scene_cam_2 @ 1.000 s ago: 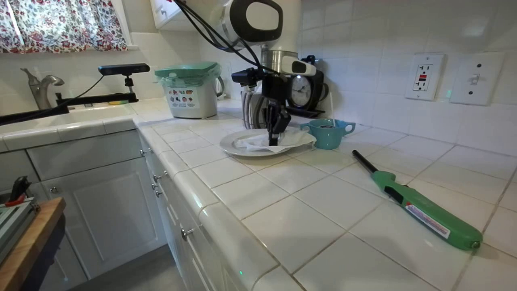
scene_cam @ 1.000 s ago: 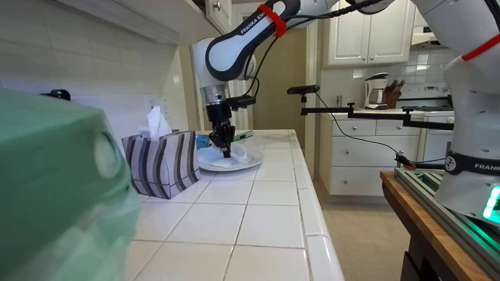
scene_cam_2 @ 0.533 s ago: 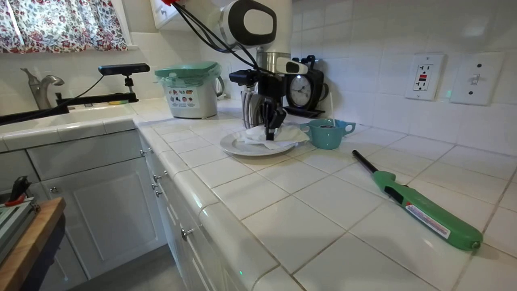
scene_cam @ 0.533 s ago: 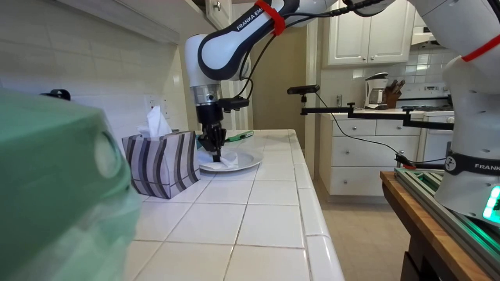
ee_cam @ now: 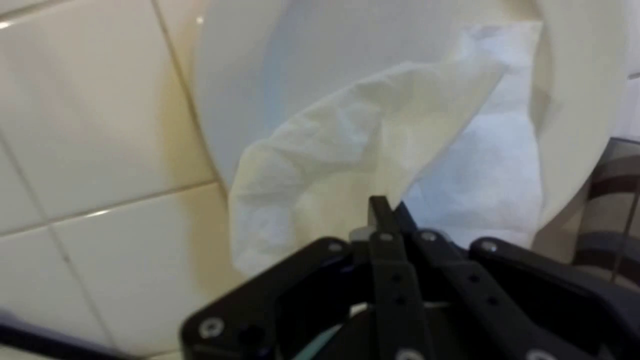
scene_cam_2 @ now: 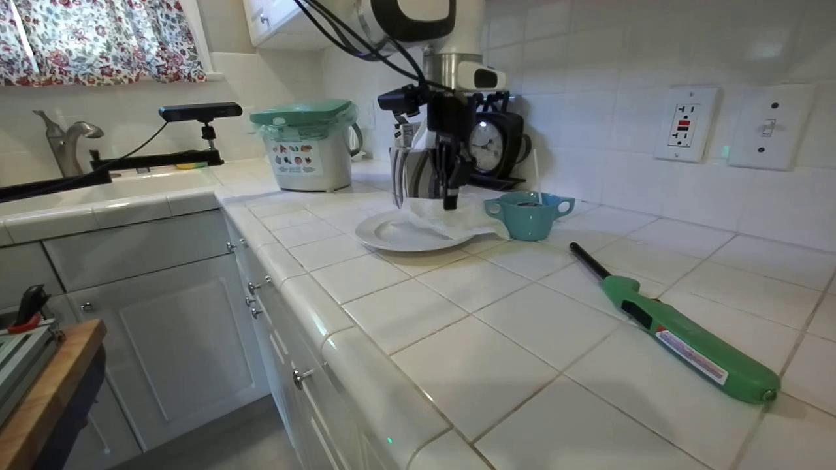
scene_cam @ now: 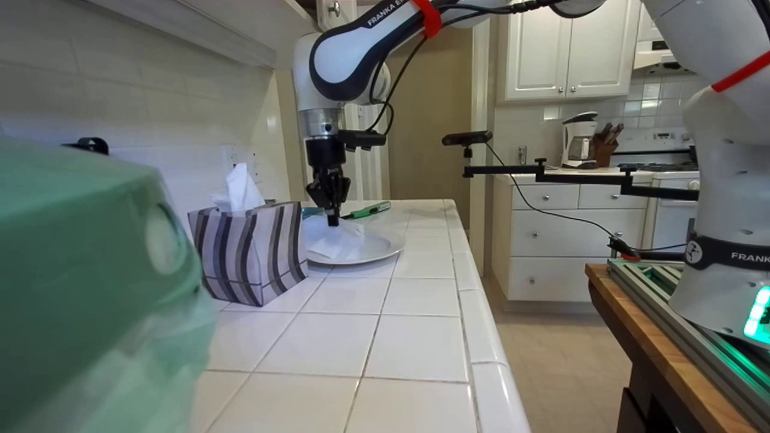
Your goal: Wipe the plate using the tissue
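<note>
The pale round plate (scene_cam: 391,243) lies on the counter beside the striped tissue box; it also shows in an exterior view (scene_cam_2: 384,237) and the wrist view (ee_cam: 235,100). My gripper (scene_cam: 332,221) points down above the plate's wall side, also seen in an exterior view (scene_cam_2: 450,203). In the wrist view the fingers (ee_cam: 391,206) are together on the white tissue (ee_cam: 320,150). The tissue (scene_cam_2: 444,219) hangs spread out from the fingertips, its lower part on the plate and over the rim towards the blue cup. The pinched part is hidden between the fingers.
The striped tissue box (scene_cam: 249,252) stands close beside the plate. A blue two-handled cup (scene_cam_2: 530,217) stands at the plate's other side. A green lighter (scene_cam_2: 686,333) lies farther along. A black clock (scene_cam_2: 490,143) and a lidded bin (scene_cam_2: 307,147) stand behind.
My gripper first moved across the plate towards the striped box, then rose a little and came partly back. The tissue moved with it and now hangs higher from the fingertips. The plate stayed put.
</note>
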`<state>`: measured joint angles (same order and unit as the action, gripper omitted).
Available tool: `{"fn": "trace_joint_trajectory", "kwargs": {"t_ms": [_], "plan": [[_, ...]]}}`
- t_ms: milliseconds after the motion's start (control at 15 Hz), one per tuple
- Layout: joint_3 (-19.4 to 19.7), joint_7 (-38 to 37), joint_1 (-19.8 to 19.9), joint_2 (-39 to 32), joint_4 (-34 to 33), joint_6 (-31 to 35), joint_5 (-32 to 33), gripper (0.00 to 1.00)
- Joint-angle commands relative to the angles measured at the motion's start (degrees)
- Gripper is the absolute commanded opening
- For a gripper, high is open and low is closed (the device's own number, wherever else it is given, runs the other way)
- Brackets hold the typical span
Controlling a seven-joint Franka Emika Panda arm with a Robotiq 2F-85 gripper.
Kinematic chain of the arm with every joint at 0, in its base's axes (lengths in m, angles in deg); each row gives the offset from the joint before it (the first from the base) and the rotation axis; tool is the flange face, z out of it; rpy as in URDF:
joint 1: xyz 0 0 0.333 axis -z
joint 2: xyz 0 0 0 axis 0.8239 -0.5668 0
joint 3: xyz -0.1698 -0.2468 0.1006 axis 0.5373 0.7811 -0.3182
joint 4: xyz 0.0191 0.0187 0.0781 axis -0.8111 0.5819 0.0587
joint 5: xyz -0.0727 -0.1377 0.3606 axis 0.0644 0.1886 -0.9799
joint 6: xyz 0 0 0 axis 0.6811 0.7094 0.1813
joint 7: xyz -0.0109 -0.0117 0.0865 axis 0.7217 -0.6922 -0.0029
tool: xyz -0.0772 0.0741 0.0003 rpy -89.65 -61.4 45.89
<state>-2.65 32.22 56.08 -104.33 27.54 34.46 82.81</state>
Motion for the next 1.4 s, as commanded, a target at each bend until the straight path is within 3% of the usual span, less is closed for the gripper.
{"fn": "trace_joint_trajectory", "kwargs": {"t_ms": [0, 333, 1000, 1333], "plan": [[1.02, -0.37, 2.21, 3.36, 0.47, -2.47, -2.59, 0.0], [3.37, -2.76, 4.07, 4.47, 0.35, -2.9, -2.52, 0.0], [10.47, -15.03, 3.09, -0.19, 0.02, 3.77, 3.08, 0.0], [11.27, -18.21, 3.08, -3.28, -0.3, 4.2, 3.89, 0.0]]}}
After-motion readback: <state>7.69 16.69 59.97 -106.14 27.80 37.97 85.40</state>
